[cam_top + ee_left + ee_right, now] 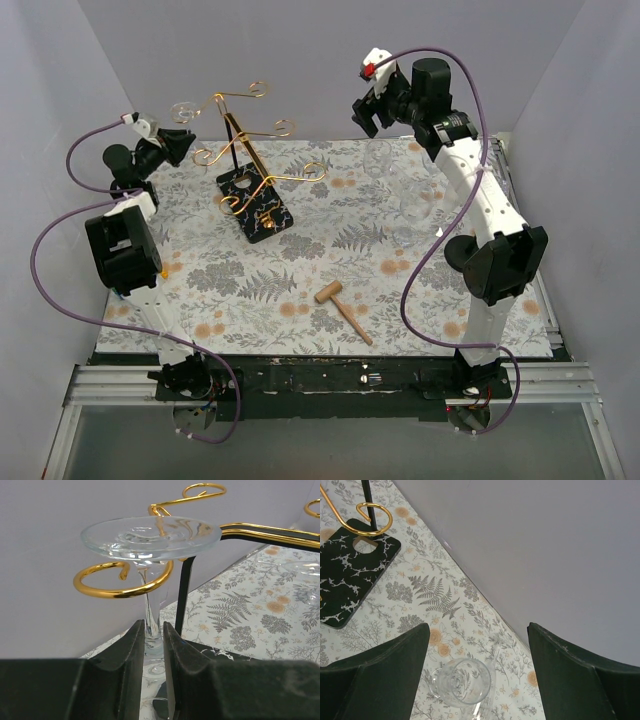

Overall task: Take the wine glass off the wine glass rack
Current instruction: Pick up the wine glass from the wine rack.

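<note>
Plain pale grey walls (330,60) stand at nine, twelve and three o'clock around a fern-and-flower printed tablecloth (300,290); a metal rail (560,385) runs along six o'clock.

1. The left arm (125,245) is folded at the elbow, with its wrist raised toward the far left.
2. The left gripper (154,630) pinches its fingers on the stem of the wine glass (150,535).
3. The right arm (480,190) reaches high at the far right.
4. The right gripper (477,630) points nearly level, jaws spread wide.

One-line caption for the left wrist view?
Left pincer closed on the stem of a wine glass hanging foot-up from a curled arm of the gold rack.
</note>
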Robot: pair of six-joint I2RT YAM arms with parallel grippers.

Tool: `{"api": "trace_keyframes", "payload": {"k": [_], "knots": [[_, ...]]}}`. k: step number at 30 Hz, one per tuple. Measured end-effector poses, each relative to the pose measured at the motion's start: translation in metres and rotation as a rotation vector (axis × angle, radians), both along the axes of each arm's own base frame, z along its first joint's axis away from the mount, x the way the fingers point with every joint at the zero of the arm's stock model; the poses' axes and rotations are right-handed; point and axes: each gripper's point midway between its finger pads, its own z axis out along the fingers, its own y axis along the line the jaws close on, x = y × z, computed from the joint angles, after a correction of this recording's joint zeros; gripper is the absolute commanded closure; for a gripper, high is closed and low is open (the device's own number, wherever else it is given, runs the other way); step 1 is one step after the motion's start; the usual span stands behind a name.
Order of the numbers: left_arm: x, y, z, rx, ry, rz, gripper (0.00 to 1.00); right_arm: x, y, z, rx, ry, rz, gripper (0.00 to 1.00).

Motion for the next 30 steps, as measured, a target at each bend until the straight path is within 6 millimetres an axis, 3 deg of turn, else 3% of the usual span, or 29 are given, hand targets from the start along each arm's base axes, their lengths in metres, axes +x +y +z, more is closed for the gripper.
{"api": "trace_keyframes", "payload": {"k": [11, 20, 30], "knots": [[0.014, -0.01, 0.025, 0.022, -0.058, -0.005, 1.0, -0.001, 0.006, -0.001, -0.019, -0.012, -0.013, 0.12], [0.035, -0.005, -0.001, -0.012, 0.004, 0.042, 1.0, 0.0, 0.004, -0.002, -0.03, -0.017, -0.026, 0.12], [0.052, 0.008, -0.006, -0.086, 0.036, 0.154, 1.0, 0.001, 0.004, -0.002, -0.03, -0.017, -0.028, 0.12]]}}
